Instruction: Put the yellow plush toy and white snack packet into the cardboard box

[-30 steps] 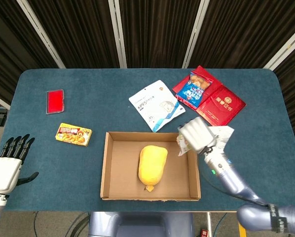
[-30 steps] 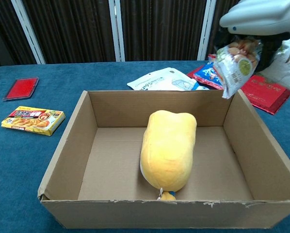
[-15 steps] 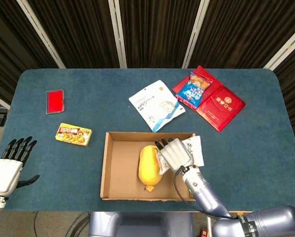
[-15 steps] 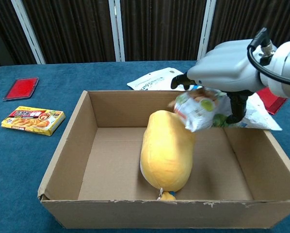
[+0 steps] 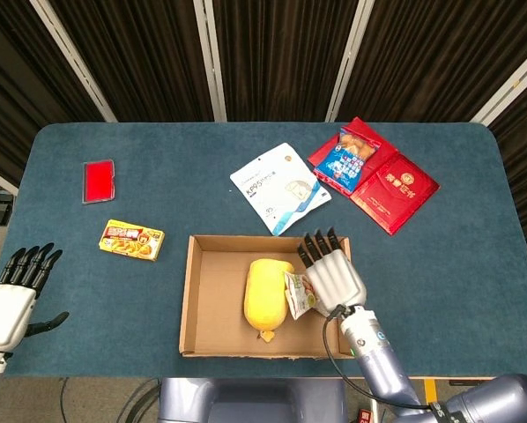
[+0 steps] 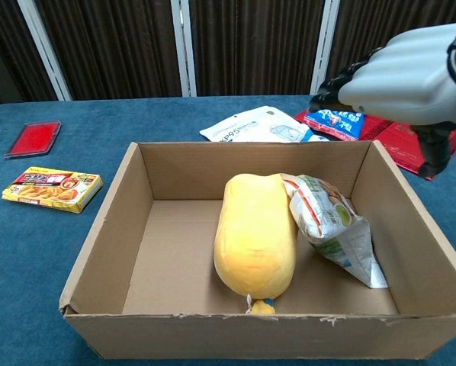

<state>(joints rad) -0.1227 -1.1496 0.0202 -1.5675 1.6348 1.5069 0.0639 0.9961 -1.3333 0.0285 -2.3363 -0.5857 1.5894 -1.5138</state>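
White crinkled snack packet (image 6: 331, 229) lay inside brown cardboard box (image 6: 106, 229), leaning on oblong yellow plush toy (image 6: 256, 232), directly below right hand (image 6: 399, 80), fingers spread, holding nothing.

The head view looks down from high above the table (image 5: 61, 291) and shows all of its blue top, with dark curtains at the far edge. The chest view sits low at the near edge, close to the cardboard box (image 6: 110, 213), and looks across the table toward the curtains. Both views show the cardboard box (image 5: 212, 300), the right hand (image 5: 332, 277) and the things behind it.
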